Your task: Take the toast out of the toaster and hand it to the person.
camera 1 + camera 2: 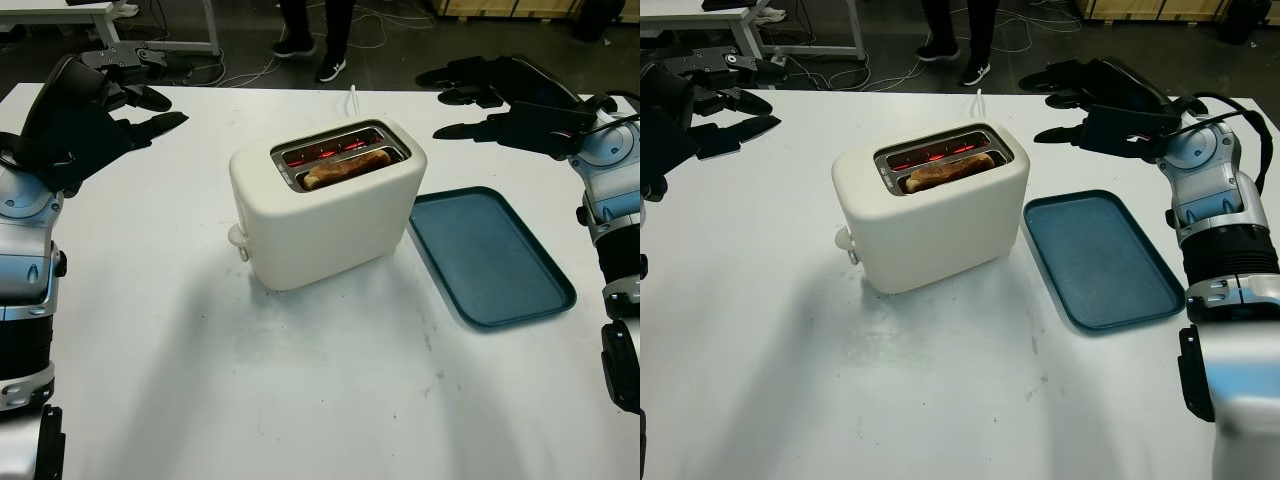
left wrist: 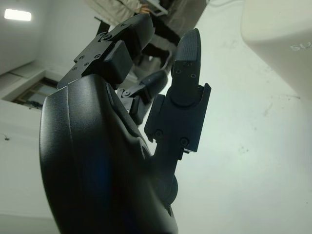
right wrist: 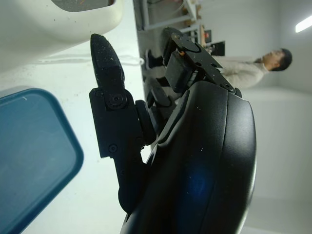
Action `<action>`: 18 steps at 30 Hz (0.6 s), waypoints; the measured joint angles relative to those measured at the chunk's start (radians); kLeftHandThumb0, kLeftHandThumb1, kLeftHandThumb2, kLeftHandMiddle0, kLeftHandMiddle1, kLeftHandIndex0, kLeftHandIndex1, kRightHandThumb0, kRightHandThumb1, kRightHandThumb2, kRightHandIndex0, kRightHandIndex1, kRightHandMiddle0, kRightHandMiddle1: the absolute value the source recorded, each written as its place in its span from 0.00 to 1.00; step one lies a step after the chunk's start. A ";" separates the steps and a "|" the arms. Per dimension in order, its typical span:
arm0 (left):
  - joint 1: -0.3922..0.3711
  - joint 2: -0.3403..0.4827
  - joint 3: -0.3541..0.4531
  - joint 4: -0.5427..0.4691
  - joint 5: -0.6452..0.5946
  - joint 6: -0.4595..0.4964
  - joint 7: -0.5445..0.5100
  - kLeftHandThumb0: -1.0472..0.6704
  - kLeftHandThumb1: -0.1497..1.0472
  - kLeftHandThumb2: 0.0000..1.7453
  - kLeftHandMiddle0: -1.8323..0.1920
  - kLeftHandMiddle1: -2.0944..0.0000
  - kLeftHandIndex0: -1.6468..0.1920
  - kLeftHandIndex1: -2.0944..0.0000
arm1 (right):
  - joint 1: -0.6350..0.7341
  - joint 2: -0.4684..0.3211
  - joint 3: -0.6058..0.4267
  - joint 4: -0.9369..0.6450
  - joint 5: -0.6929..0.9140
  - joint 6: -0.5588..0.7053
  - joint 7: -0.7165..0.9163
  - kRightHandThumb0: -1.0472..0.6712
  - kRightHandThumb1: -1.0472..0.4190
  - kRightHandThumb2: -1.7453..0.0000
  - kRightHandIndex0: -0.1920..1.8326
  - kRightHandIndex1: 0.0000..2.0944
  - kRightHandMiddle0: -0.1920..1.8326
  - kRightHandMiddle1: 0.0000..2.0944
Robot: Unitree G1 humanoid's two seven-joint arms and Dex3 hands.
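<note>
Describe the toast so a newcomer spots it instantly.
Find the cream toaster in the middle of the white table, left of the blue tray. The toast is the browned slice in its nearer slot; the farther slot only glows red.

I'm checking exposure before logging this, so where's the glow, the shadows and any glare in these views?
Left eye view: the toaster slots glow red behind the toast, and a soft shadow falls on the table in front of it. Left wrist view: a bright ceiling light glares beyond the left hand.
</note>
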 measured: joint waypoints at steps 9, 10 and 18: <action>0.000 0.000 0.000 0.001 0.003 -0.006 0.000 0.38 0.89 0.08 0.72 0.55 0.60 0.79 | 0.000 0.001 0.004 0.009 0.000 -0.004 -0.003 0.34 0.09 1.00 0.39 0.00 0.37 0.00; 0.000 0.000 0.000 0.001 0.001 -0.005 0.000 0.38 0.89 0.08 0.72 0.55 0.60 0.79 | 0.000 0.001 0.004 0.012 0.000 -0.004 -0.004 0.34 0.09 1.00 0.39 0.01 0.37 0.00; 0.000 -0.004 0.000 0.001 0.000 -0.004 0.000 0.38 0.89 0.09 0.72 0.54 0.60 0.79 | 0.000 0.002 0.005 0.017 0.000 -0.005 -0.005 0.35 0.09 1.00 0.38 0.00 0.37 0.00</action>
